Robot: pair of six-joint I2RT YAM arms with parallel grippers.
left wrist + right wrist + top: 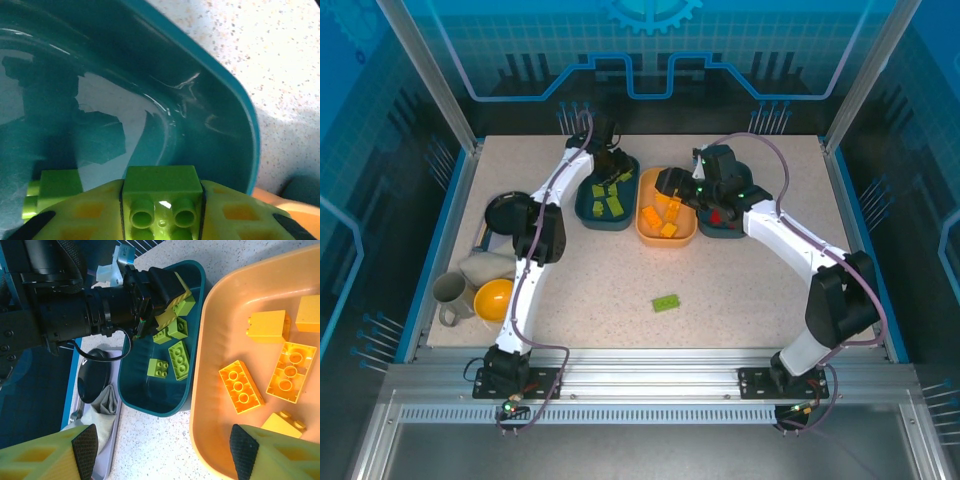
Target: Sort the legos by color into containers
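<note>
Nearest edge: L arm base (pixel 507 370) and R arm base (pixel 782 378), fixed to the rail. Tabletop (pixel 760 320): pale, speckled.

Trays: three in a row at far ctr, close side by side. L teal tray (pixel 610 227), orange tray (pixel 665 243), R teal tray (pixel 722 237); the last is partly covered by the R arm.

L gripper (pixel 179 302): over the far end of L teal tray. Jaws clamped on held lime lego (pixel 160 181), studs facing the wrist cam. Contact w/ tray floor: cannot tell.

R gripper (pixel 160 455): above orange tray. Jaws wide apart, empty, black pads (pixel 86 450) bare.

Contents:
- L teal tray: four loose lime legos (pixel 179 360) on the floor, grouped just below the L gripper in R wrist view.
- Orange tray: five orange-yellow legos (pixel 241 386) visible, spread over the floor.
- R teal tray: one red lego (pixel 717 215) seen; remainder hidden by the arm.
- Stray lime lego (pixel 666 302): alone on tabletop, near side of orange tray, well apart from all trays.

Misc, L side of tabletop: black pan (pixel 505 212), grey cloth (pixel 485 267), mug (pixel 448 293), yellow bowl (pixel 493 298), the last three close together.
</note>
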